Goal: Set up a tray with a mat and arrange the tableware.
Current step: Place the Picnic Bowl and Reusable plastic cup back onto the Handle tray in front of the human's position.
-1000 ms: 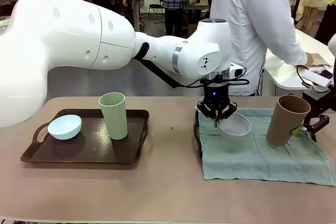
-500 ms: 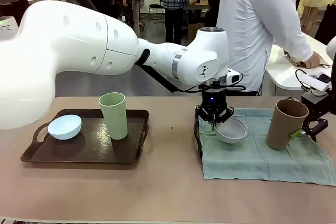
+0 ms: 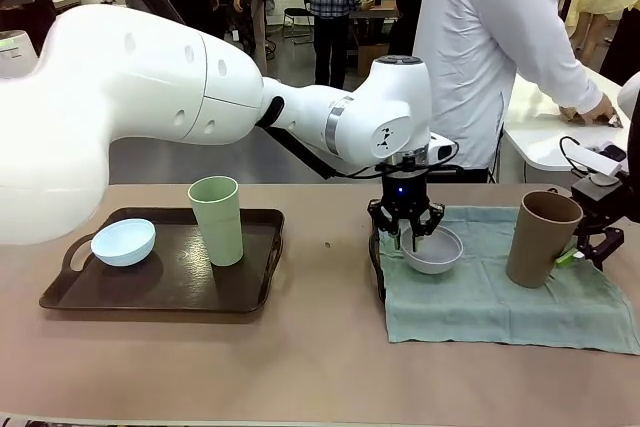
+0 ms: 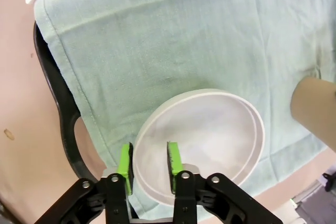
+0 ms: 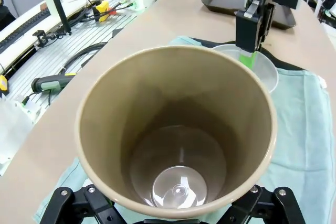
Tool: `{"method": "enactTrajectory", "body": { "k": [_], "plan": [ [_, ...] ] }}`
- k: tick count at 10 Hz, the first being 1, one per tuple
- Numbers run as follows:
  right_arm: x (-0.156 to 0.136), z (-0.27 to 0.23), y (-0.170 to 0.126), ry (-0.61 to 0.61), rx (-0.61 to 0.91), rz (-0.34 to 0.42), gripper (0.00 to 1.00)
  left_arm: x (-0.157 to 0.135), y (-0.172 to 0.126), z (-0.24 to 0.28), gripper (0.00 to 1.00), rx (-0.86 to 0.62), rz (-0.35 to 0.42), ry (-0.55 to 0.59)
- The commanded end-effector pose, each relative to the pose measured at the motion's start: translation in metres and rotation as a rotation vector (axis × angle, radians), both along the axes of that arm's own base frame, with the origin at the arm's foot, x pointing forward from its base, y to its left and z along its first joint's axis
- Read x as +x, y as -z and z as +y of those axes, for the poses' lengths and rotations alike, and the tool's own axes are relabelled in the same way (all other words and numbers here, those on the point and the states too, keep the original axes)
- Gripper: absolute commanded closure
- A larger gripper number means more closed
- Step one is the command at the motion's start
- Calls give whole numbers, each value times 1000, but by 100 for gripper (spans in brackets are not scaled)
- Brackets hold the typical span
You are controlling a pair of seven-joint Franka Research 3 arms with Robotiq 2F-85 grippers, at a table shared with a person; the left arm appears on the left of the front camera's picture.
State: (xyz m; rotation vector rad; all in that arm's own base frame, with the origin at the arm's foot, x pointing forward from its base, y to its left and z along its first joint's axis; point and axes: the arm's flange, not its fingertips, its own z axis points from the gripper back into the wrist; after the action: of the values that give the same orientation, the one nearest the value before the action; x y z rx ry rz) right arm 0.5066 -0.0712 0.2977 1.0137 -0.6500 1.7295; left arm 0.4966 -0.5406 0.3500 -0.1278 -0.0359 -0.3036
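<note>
Tableware at the left, a blue bowl and a green tumbler, stands on a bare dark tray. Right of centre the left gripper is open at the left rim of the white bowl, one pad inside and one outside. The bowl is down at the green mat straight beneath the gripper, so lifting straight up looks next. Far right, the right gripper grips the brown tumbler, nearly upright with its top tilted right; no writing is legible.

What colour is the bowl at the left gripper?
Greyish white. The bowl, its rim between the left gripper's open fingers, shows best in the left wrist view.
</note>
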Motion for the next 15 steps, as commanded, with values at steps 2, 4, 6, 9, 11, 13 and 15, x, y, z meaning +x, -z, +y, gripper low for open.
{"method": "enactTrajectory", "body": {
  "k": [2, 4, 6, 9, 11, 13, 15],
  "plan": [
    [4, -5, -2, 38, -8, 39, 0, 0, 1, 5, 0, 0, 44, 19],
    [3, -16, -2, 64, -21, 59, 0, -1, -2, 9, 35, 1, 59, 18],
    [1, -27, -2, 84, -10, 80, 0, -3, -8, 15, 16, -6, 63, 11],
    [-2, -46, -7, 127, -1, 67, 0, -10, -18, 25, 0, -34, 48, 20],
    [-4, -62, -9, 184, -9, 49, 0, -20, -26, 30, 0, -73, 29, 60],
    [-8, -79, -16, 260, -22, 32, 0, -33, -39, 40, 0, -106, 11, 86],
    [-16, -93, -41, 379, 5, 72, 0, -53, -70, 55, 0, -94, -9, 103]
  ]
}}
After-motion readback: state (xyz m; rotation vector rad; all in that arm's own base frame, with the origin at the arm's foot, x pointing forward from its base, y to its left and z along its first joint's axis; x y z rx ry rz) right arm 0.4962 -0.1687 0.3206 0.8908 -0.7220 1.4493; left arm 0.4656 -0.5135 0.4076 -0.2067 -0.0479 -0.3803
